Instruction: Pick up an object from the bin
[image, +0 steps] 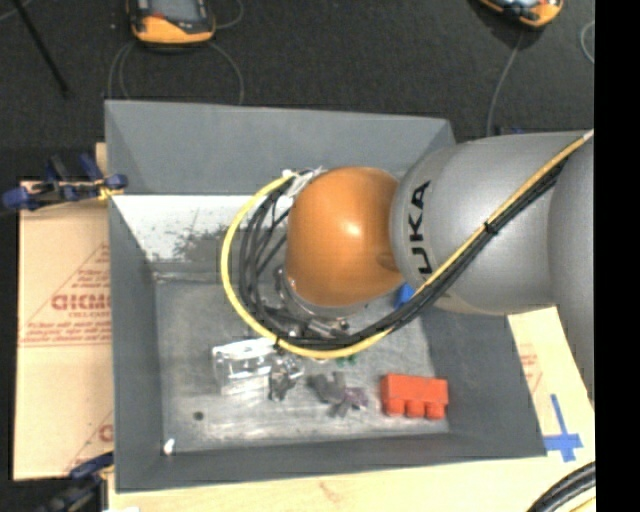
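Gripper: (300, 335) is seen low over the middle of the bin (190, 300), largely covered by the orange wrist cover (340, 235) and cables; its opening cannot be made out.
Nearest thing: a clear, glossy plastic piece (240, 360) lies just beside the gripper, on the view's left.
Beside it: a small dark piece (285, 383).
Further along: a grey-purple lump (340, 397), then a matte orange-red studded block (412, 395).
Bin floor: grey, scuffed metal.

The grey metal bin (185, 325) holds a red block (412, 395) at lower right, a clear plastic piece (240, 362) left of centre, and a small dark piece (340, 397) between.
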